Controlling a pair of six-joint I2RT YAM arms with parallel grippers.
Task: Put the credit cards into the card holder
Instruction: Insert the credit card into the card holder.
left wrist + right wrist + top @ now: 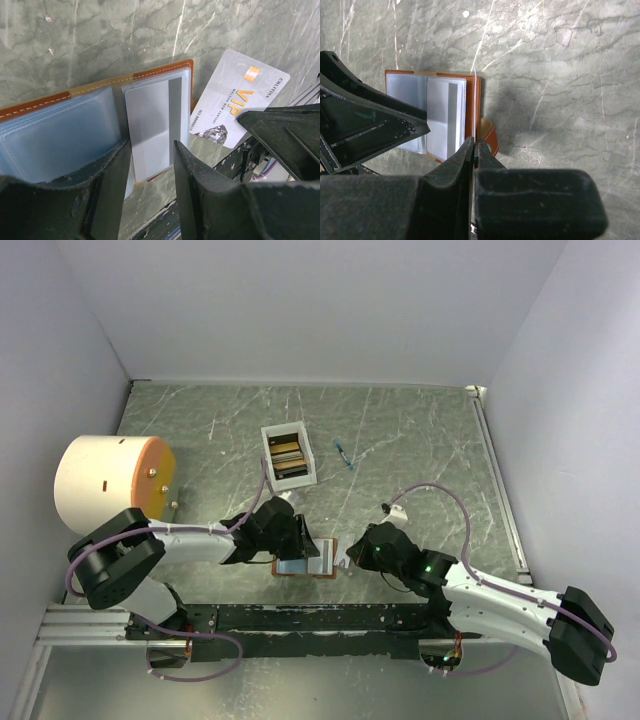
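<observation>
Card (240,100) reading "VIP" sits pinched in right tool (474,146); left tool (151,152) half-open above card holder (60,130).

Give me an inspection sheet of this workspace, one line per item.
Surface: grey-green marbled table top, pale veins.
Job's things: brown leather card holder lies open, pale grey-striped card in its clear pocket; silver VIP card outside it; more cards in white plastic box.
Clutter: white-and-orange cylinder; small blue item.
Grippers: left gripper open astride the pale card; right gripper shut on the VIP card.
Cables: purple cables loop along both arms.
Surroundings: plain pale walls.
</observation>
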